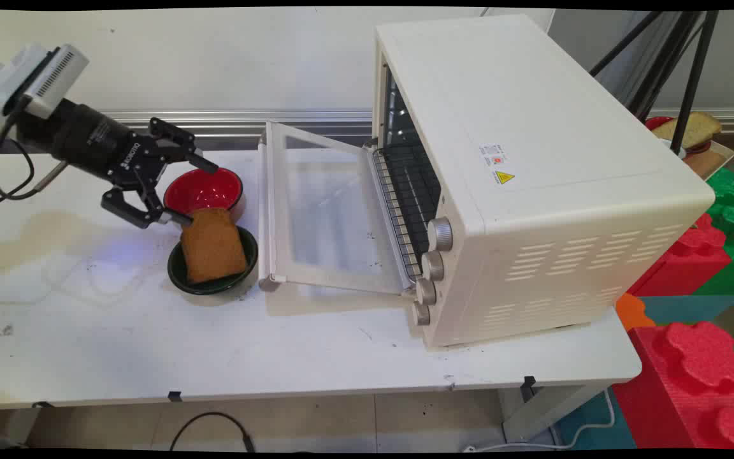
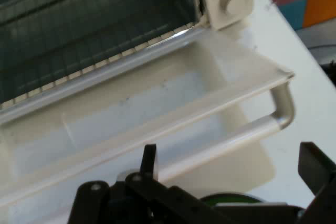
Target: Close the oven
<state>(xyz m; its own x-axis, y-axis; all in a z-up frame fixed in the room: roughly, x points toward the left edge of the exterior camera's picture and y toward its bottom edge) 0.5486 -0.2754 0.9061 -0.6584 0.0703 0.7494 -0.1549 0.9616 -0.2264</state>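
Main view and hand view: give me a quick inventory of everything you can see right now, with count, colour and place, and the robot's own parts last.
toaster oven: one, cream white, right half of the table, door side facing left.
oven door: one, glass with a white frame, folded down open toward the bowls.
wire rack: one, metal, inside the oven.
knobs: four, silver, in a column on the oven's near front corner.
red bowl: one, left of the door, far side.
green bowl: one, dark green, just nearer than the red bowl.
toast slice: one, brown, lying across the green bowl.
foam blocks: several, red, green and orange, off the table's right end.
table: one, white.
gripper: one, black, open, beside the toast's far edge.
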